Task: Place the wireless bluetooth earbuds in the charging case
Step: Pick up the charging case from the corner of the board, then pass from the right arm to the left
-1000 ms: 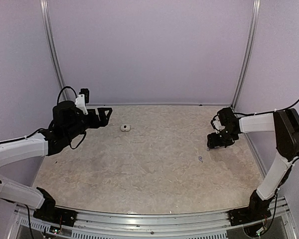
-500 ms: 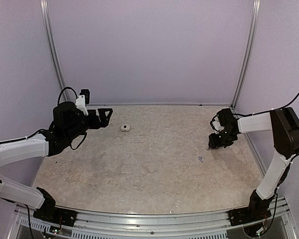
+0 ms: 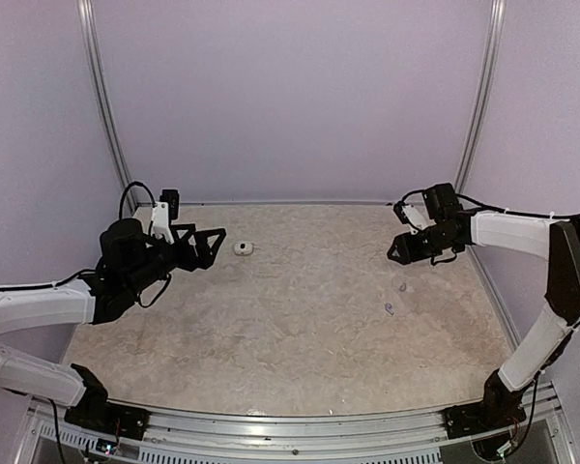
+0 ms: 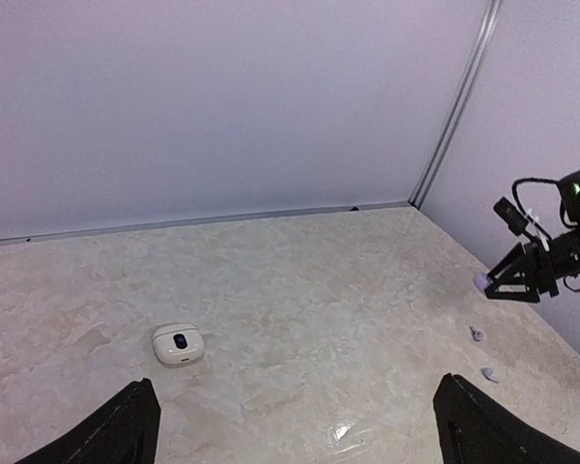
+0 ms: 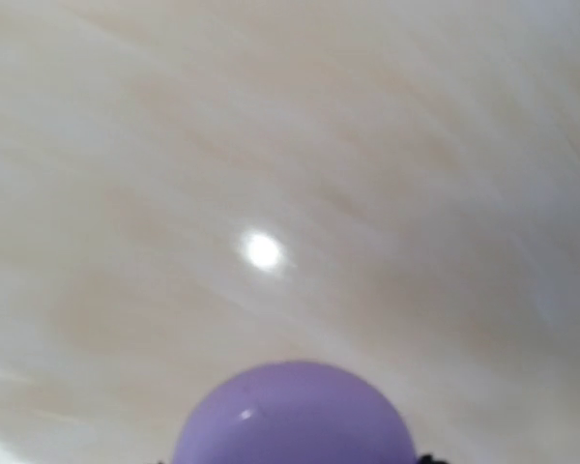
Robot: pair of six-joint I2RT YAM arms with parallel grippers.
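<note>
Pinching rounded purple item in right gripper (image 3: 394, 255), aloft far right; left gripper (image 3: 211, 247) spread wide near case (image 4: 178, 344). Hold pinch firm, carry towards middle.

1. Worktop (image 3: 300, 338): beige, marbled veining.
2. Walls (image 3: 290, 97): pale lilac, plain.
3. Case (image 3: 244, 248): wht, dark ctr spot.
4. Earbuds (image 3: 390, 309): pale lilac.
5. Rounded item (image 5: 292, 416): purple, glossy.
6. Arms (image 3: 39, 300): wht links, blk joints.

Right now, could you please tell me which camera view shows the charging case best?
Left wrist: the charging case looks largest, its dark spot visible. Top external shows only a small blob; right wrist misses it.
</note>
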